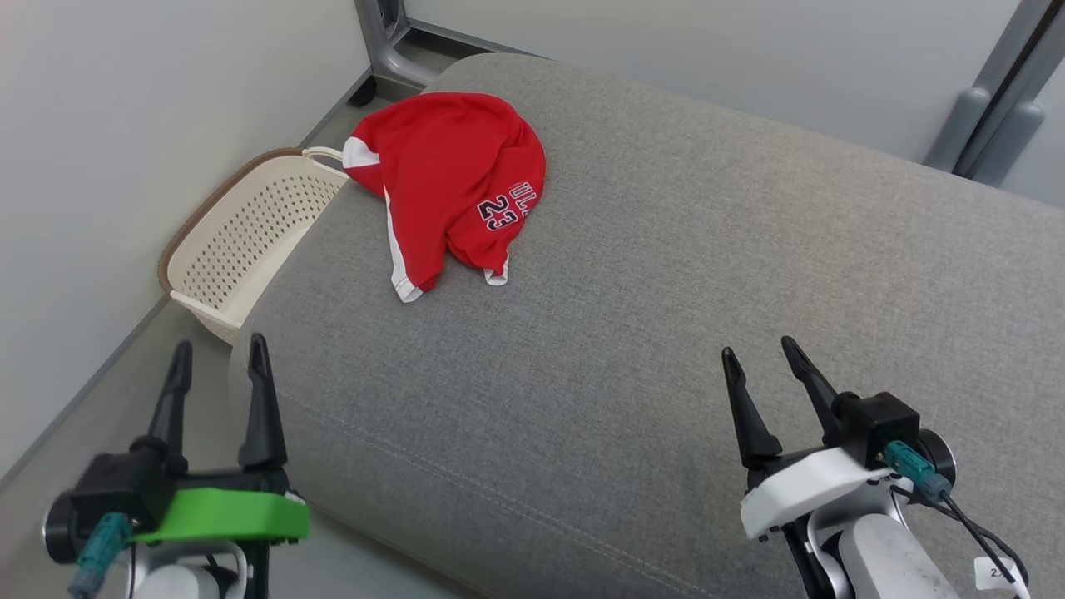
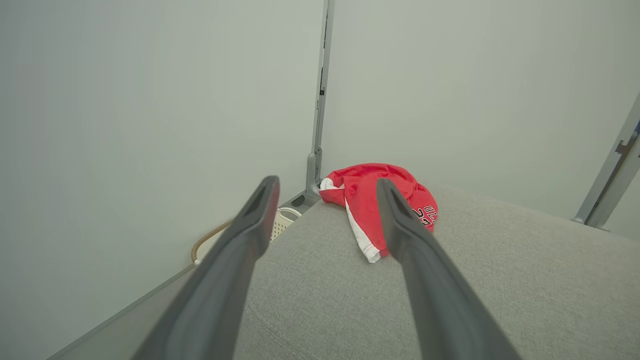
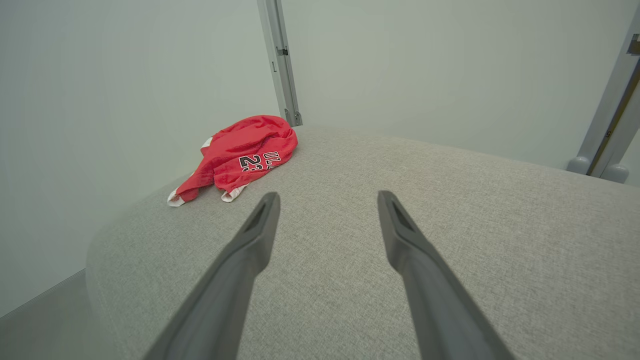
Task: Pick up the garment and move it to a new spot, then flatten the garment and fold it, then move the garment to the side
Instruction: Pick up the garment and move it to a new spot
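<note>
Head view: the red garment (image 1: 449,183), trimmed in white and printed with "23", lies crumpled near the far left corner of a grey upholstered cushion (image 1: 666,291). Just off that corner, on the floor (image 1: 100,416) against the wall (image 1: 100,125), stands a cream perforated basket (image 1: 241,241), its rim close to the garment's edge. A grey metal post (image 1: 391,50) rises behind the garment, and another (image 1: 998,108) stands at the far right. The left hand (image 1: 220,343) hangs over the cushion's near left edge and the right hand (image 1: 759,348) over its near right part. Both have their fingers spread wide and hold nothing. Bare fabric lies between each hand and the garment.

Left wrist view: the left hand (image 2: 326,181) is wide open and empty, and the garment (image 2: 357,200) shows between and behind its fingers, well ahead. The basket (image 2: 280,220) peeks out by the left finger, below the cushion (image 2: 500,280) edge, and the post (image 2: 320,100) stands in the wall corner.

Right wrist view: the right hand (image 3: 328,195) is also fully spread and empty above the cushion (image 3: 450,200). The garment (image 3: 240,152) lies ahead and to the left, near the cushion's rounded edge, in front of the post (image 3: 280,60).
</note>
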`<state>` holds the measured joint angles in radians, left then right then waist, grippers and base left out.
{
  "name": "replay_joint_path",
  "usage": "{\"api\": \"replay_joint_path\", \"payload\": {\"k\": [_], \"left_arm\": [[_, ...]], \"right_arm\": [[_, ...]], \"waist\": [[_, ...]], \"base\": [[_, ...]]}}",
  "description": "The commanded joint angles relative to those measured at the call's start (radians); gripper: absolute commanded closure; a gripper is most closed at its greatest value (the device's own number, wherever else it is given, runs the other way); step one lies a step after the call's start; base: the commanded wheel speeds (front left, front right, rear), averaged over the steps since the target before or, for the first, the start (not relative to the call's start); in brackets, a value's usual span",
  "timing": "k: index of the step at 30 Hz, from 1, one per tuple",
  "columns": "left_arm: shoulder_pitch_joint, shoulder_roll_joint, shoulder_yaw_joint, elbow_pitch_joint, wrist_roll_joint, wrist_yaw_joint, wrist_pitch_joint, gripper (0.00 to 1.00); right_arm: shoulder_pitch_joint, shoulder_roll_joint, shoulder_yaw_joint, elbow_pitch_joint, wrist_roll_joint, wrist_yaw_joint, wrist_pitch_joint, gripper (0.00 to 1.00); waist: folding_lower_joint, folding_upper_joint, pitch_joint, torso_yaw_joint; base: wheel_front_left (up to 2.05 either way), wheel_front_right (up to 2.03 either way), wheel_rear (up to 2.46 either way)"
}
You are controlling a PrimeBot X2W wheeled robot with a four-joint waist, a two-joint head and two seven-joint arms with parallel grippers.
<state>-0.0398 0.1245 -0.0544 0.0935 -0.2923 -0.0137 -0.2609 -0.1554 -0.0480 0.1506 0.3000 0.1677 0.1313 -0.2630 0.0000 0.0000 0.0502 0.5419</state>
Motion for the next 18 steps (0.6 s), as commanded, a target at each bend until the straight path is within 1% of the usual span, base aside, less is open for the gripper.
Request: {"api": "replay_joint_path", "payload": {"k": [1,4,7,9,13,16,18], "left_arm": [[-0.045,0.019,0.011,-0.025,-0.009,-0.010,0.003,0.00],[-0.122,0.053,0.022,-0.072,-0.021,-0.025,0.046,0.00],[-0.231,0.094,0.028,-0.097,-0.051,-0.051,0.130,0.00],[-0.313,0.100,0.028,-0.079,-0.113,-0.072,0.202,0.00],[-0.479,0.144,0.011,0.044,-0.203,-0.099,0.345,0.00],[-0.571,0.174,-0.010,0.178,-0.253,-0.110,0.429,0.00],[-0.614,0.187,-0.041,0.274,-0.272,-0.114,0.475,0.00]], "right_arm": [[-0.003,-0.005,-0.003,-0.006,-0.007,-0.001,-0.003,0.00],[-0.005,-0.005,-0.005,-0.011,-0.013,-0.001,-0.003,0.00],[-0.008,-0.005,-0.009,-0.020,-0.021,-0.001,-0.002,0.00],[-0.008,-0.005,-0.015,-0.028,-0.028,-0.001,-0.001,0.00],[0.014,-0.004,-0.029,-0.053,-0.035,-0.001,-0.001,0.00],[0.007,-0.004,-0.015,-0.076,-0.043,-0.001,0.007,0.00],[0.001,-0.006,-0.014,-0.085,-0.047,-0.001,0.015,0.00]], "waist": [[0.0000,0.0000,0.003,0.000],[0.0000,0.0000,0.008,0.000],[0.0000,0.0000,0.016,-0.001],[0.0000,0.0000,0.023,-0.002],[0.0000,0.0000,0.034,-0.009],[0.0000,0.0000,0.067,-0.049],[0.0000,0.0000,0.085,-0.074]], "base": [[0.00,0.00,0.00],[0.00,0.00,0.00],[0.00,0.00,0.00],[0.00,0.00,0.00],[0.00,0.00,0.00],[0.00,0.00,0.00],[0.00,0.00,0.00]]}}
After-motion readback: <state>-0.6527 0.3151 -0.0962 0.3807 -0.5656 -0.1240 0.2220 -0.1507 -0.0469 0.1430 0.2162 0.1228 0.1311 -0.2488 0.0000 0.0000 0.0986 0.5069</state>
